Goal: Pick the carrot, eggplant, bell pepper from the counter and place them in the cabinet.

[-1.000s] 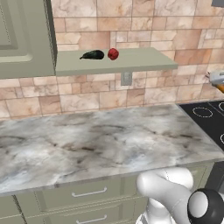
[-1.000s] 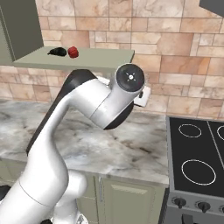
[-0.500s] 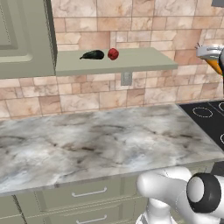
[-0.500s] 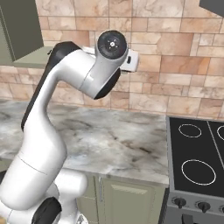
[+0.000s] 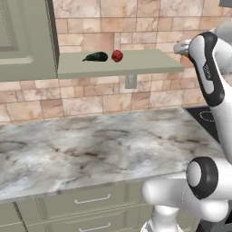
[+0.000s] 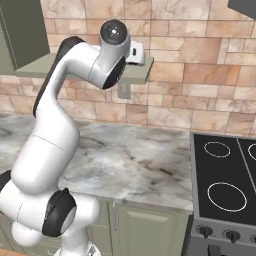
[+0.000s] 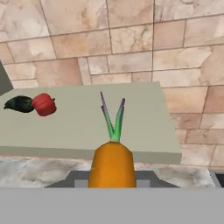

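We see a kitchen with a tan stone-tile wall [image 5: 136, 27] behind a long grey-white marbled counter [image 5: 90, 149], which sits over grey-green drawers [image 5: 90, 201] with silver handles. Above the counter hangs the grey-green cabinet [image 5: 27, 36], its flat shelf board [image 5: 136, 65] reaching out to the right.

On that shelf lie two of the vegetables, close to the cabinet's open side. The eggplant [image 5: 96, 56] is dark and glossy and lies on its side. The bell pepper [image 5: 117, 55] is round and red and sits just beside it on the right; in the hand view the two appear to touch.

The white arm [image 6: 60, 125] rises from its base and bends high, level with the shelf. In the hand view we look along the gripper [image 7: 112, 181] toward the shelf's front edge. Its fingers are closed narrowly on the carrot [image 7: 112, 164], whose orange body fills the lower middle, with the thin green stem tip pointing up and away toward the shelf. The carrot is held in the air in front of the shelf, well apart from the eggplant and pepper.

A black stovetop [image 6: 225, 170] lies to the right of the counter.
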